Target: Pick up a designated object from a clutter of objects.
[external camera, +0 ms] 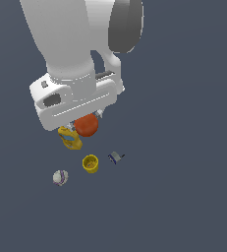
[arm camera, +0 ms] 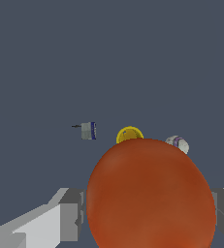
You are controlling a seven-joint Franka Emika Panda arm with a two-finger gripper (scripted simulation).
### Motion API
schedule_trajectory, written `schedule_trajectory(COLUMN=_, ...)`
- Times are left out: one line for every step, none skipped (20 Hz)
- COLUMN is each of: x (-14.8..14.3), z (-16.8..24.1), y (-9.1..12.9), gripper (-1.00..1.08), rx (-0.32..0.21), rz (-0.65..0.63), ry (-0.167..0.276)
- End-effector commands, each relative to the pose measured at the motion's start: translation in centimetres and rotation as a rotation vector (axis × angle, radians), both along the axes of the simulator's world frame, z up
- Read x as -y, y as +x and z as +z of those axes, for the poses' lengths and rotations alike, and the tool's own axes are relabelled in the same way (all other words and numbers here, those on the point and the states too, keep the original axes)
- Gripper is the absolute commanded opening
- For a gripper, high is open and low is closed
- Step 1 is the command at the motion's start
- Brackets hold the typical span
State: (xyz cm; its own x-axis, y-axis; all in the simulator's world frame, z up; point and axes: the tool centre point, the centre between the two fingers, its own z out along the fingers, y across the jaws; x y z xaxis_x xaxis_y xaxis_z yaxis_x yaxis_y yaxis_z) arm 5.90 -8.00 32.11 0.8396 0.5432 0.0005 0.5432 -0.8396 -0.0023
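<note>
The designated object, an orange-red ball (external camera: 87, 125) (arm camera: 151, 193), sits between the fingers of my gripper (external camera: 86, 124) (arm camera: 150, 213), which is shut on it. It fills much of the wrist view, with a grey finger (arm camera: 71, 213) pressed against each side. In the exterior view the ball hangs just under the white hand, above the rest of the clutter: a yellow bottle with a blue label (external camera: 69, 138), a yellow cup (external camera: 90, 163) (arm camera: 129, 134), a whitish-purple ball (external camera: 60, 177) (arm camera: 177, 143) and a tiny grey-blue piece (external camera: 116, 157) (arm camera: 88, 131).
The white arm (external camera: 61, 34) and hand (external camera: 75, 98) cover the upper part of the exterior view's left and part of the bottle. A plain dark grey-blue floor (external camera: 184, 172) runs all around the small items.
</note>
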Motion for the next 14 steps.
schedule_trajectory(x=2.0, z=1.8, y=0.4, gripper=-1.0, rx=0.001, rz=0.001, ry=0.0)
schedule_trajectory(x=2.6, z=2.4, y=0.5, gripper=-1.0, rx=0.001, rz=0.001, ry=-0.001)
schedule_trajectory(x=3.2, z=2.9, y=0.7, gripper=-1.0, rx=0.001, rz=0.001, ry=-0.001)
schedule_trajectory(x=3.7, z=3.4, y=0.8, gripper=-1.0, rx=0.001, rz=0.001, ry=-0.001)
schedule_trajectory(x=4.2, z=3.8, y=0.9, gripper=-1.0, rx=0.001, rz=0.001, ry=-0.002)
schedule_trajectory(x=4.7, z=4.2, y=1.1, gripper=-1.0, rx=0.001, rz=0.001, ry=-0.002)
schedule_trajectory(x=5.0, z=4.6, y=1.2, gripper=-1.0, rx=0.001, rz=0.001, ry=-0.002)
schedule_trajectory(x=5.4, z=4.9, y=1.3, gripper=-1.0, rx=0.001, rz=0.001, ry=-0.002)
schedule_trajectory(x=5.7, z=5.2, y=1.4, gripper=-1.0, rx=0.001, rz=0.001, ry=-0.002)
schedule_trajectory(x=6.0, z=5.4, y=1.4, gripper=-1.0, rx=0.001, rz=0.001, ry=-0.002)
schedule_trajectory(x=6.3, z=5.6, y=1.5, gripper=-1.0, rx=0.001, rz=0.001, ry=-0.002)
schedule_trajectory(x=6.5, z=5.8, y=1.6, gripper=-1.0, rx=0.001, rz=0.001, ry=-0.002)
schedule_trajectory(x=6.7, z=6.0, y=1.6, gripper=-1.0, rx=0.001, rz=0.001, ry=-0.002)
schedule_trajectory(x=6.8, z=6.1, y=1.7, gripper=-1.0, rx=0.001, rz=0.001, ry=-0.002)
